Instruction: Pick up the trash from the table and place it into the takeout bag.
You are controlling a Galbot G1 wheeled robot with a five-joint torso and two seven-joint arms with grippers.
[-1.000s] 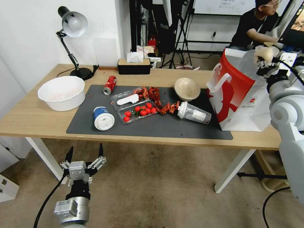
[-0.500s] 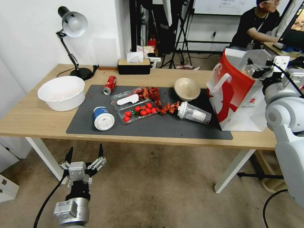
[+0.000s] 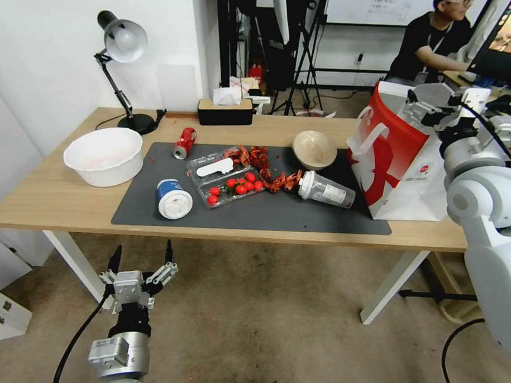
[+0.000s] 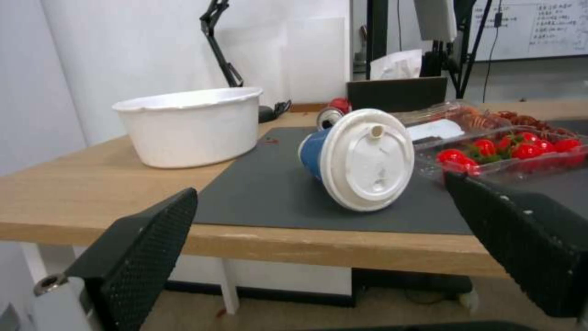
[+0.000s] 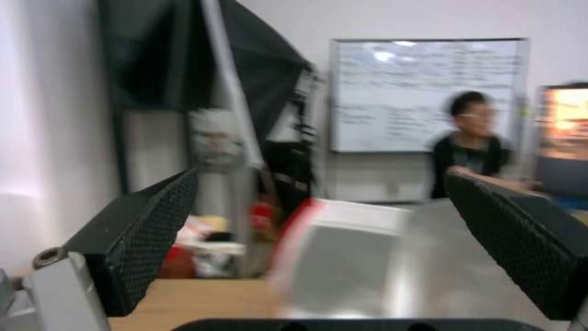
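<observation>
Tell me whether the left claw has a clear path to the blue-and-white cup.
Probably yes: the left claw is held open in front of the table's near edge, and the blue-and-white cup lies close to that edge, nothing between.

A second ago the right gripper (image 3: 423, 102) holds a small beige plastic-wrapped ball above the takeout bag (image 3: 399, 154), which stands at the tabletop's right end. Now its fingers are spread with nothing between them, and the ball is gone from view. The gripper has risen a little and shifted left, sitting at the bag's open rim.
</observation>
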